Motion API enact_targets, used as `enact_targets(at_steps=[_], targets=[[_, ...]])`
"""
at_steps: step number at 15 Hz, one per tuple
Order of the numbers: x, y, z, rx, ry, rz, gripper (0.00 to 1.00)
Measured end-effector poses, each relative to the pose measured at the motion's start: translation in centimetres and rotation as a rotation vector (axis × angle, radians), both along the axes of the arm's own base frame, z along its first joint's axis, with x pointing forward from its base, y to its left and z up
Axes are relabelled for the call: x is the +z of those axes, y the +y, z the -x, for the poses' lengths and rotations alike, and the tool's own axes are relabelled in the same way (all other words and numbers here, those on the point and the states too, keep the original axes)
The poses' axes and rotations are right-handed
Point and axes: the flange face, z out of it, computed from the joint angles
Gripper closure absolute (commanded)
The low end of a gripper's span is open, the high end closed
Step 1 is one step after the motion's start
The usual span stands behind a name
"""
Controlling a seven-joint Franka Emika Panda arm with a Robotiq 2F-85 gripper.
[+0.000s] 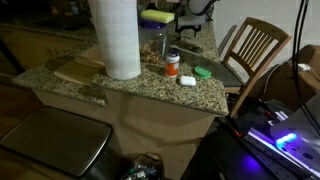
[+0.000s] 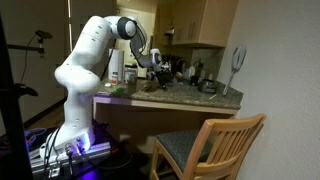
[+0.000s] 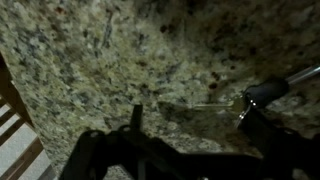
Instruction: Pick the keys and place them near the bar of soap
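Observation:
In the wrist view my gripper (image 3: 195,125) is open, with its dark fingers low over the granite counter (image 3: 90,60). The keys (image 3: 258,95), a dark fob with a thin metal blade, lie on the counter by my right finger, and the blade reaches in between the fingers. In an exterior view the white bar of soap (image 1: 186,80) lies near the counter's front edge, beside the orange pill bottle (image 1: 172,63). My gripper (image 2: 156,64) hangs over the back of the counter. The keys are too small to make out in both exterior views.
A tall paper towel roll (image 1: 117,38) stands on the counter (image 1: 140,88). A green lid (image 1: 203,72) lies by the soap. A yellow-green sponge (image 1: 155,16) sits at the back. A wooden chair (image 1: 258,48) stands beside the counter, with dishes (image 2: 207,87) at its far end.

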Motion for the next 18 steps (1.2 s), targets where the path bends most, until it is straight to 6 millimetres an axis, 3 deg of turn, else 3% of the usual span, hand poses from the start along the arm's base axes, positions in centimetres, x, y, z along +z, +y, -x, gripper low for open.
enact_targets(at_steps=[3, 4, 5, 15, 18], targets=[[0.1, -0.5, -0.2, -0.047, 0.003, -0.054, 0.00], [-0.1, -0.6, -0.2, -0.061, 0.008, -0.070, 0.25], [-0.1, -0.7, -0.2, -0.075, 0.011, -0.086, 0.26], [1.1, -0.4, -0.9, -0.179, 0.008, -0.242, 0.96], [1.3, -0.5, -0.9, -0.204, 0.010, -0.273, 1.00]])
